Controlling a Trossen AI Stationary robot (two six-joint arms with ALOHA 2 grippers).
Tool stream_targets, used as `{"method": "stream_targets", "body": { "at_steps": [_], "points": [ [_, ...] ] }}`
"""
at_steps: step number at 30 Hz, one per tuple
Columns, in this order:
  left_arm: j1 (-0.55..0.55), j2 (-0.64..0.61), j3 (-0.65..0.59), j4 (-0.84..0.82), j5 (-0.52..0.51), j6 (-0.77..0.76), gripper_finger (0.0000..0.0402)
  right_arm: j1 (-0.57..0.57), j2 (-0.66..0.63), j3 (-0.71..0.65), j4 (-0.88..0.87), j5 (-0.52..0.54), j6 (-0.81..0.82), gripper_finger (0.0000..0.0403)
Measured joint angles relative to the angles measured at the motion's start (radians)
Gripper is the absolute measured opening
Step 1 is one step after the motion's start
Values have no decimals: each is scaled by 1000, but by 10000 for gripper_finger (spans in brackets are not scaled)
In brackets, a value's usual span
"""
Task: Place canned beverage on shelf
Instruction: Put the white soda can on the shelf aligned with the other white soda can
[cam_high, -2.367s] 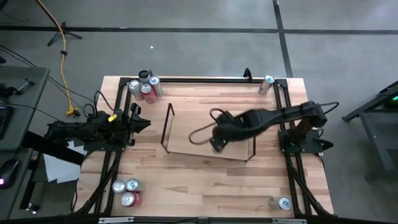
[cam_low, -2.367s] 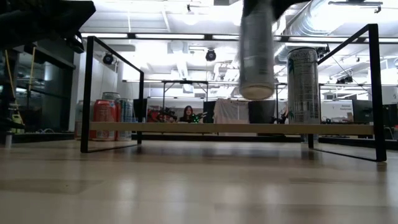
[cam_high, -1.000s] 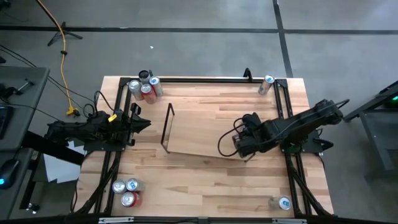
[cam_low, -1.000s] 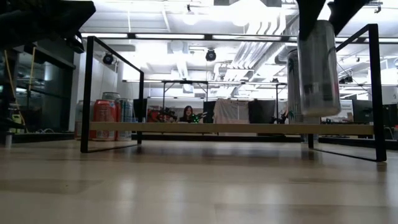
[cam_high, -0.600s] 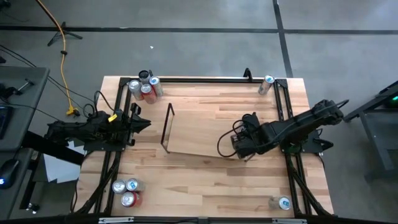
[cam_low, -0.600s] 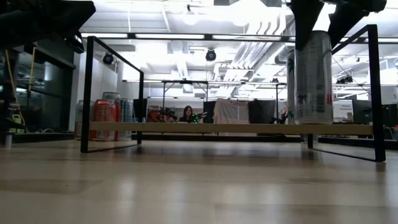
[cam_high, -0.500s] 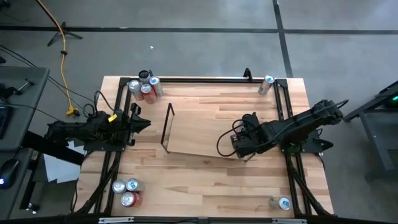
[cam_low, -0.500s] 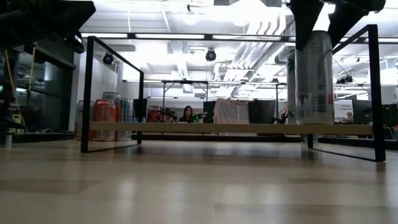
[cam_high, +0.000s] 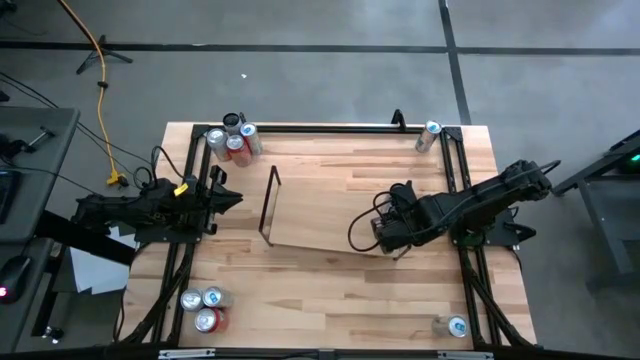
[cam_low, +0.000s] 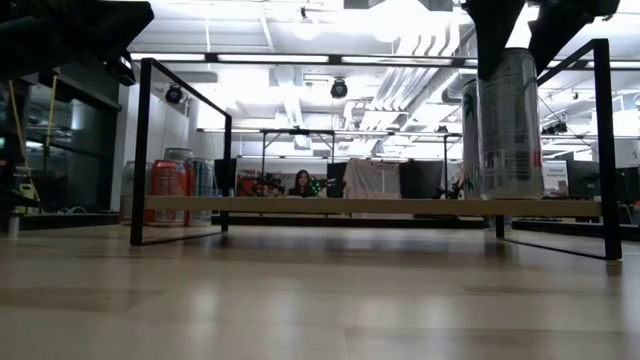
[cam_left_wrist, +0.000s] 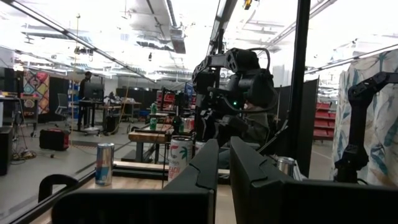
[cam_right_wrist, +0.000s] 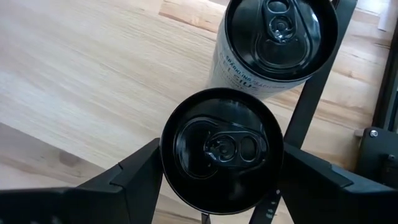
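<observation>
The right end effector (cam_right_wrist: 217, 168) hangs over the shelf's (cam_high: 300, 228) end nearest the desk's (cam_high: 330, 300) right edge, straddling an upright can (cam_right_wrist: 216, 148) that stands on the shelf board just beside a second can (cam_right_wrist: 277, 43). In the right wrist view its fingers (cam_right_wrist: 134, 171) flank the can's black top on both sides, spread about as wide as the can, so I cannot tell whether they press it or have let go. In the low view the can (cam_low: 510, 120) sits with its base on the board, so the step in hand looks like the release. The next move likely calls for spreading the fingers fully clear and lifting straight up, without brushing the neighbouring can or the shelf's upright end frame. The left end effector (cam_left_wrist: 222, 163) waits by the desk's left edge, fingers closed together and holding nothing.
</observation>
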Motion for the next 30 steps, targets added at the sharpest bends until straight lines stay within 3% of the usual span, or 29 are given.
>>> {"method": "stream_targets", "body": {
  "at_steps": [11, 22, 30],
  "points": [
    [0, 0, 0, 0, 0, 0, 3, 0, 0, 0, 0, -2, -22, 266],
    [0, 0, 0, 0, 0, 0, 3, 0, -7, 2, -20, -61, -56, 353],
    [0, 0, 0, 0, 0, 0, 3, 0, -85, 2, -30, -107, -47, 360]
  ]
}}
